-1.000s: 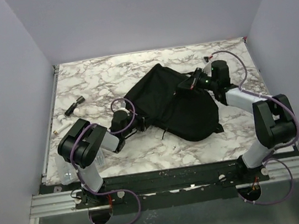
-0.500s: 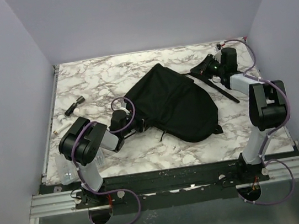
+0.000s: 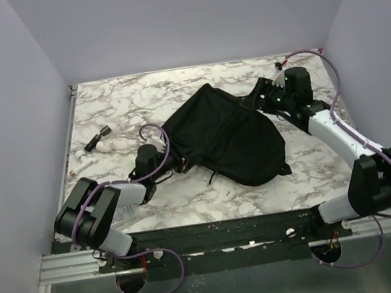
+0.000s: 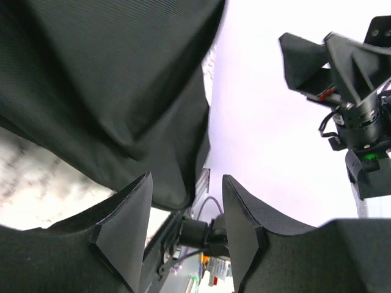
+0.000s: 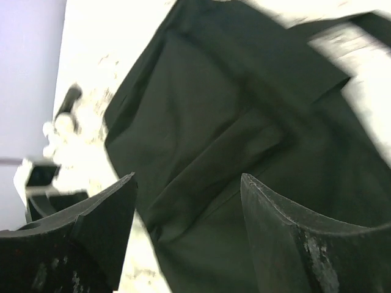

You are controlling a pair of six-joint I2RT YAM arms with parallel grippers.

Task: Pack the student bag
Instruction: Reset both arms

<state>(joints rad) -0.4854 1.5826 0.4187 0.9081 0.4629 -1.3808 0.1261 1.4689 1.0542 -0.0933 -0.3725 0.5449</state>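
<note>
- We see the student bag [image 3: 227,136] lying crumpled at the centre of the marbled worktop [image 3: 137,96].
- Our left fingers [image 4: 125,232] stand apart, holding nothing, by the bag's lower-left edge.
- Our right fingers [image 5: 98,232] stand apart too, empty, by its upper-right corner.

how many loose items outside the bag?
At least 3: a small dark item, a white item just nearer and a clear plastic case partly under the left arm, all left of the bag. The left arm may hide more.
</note>
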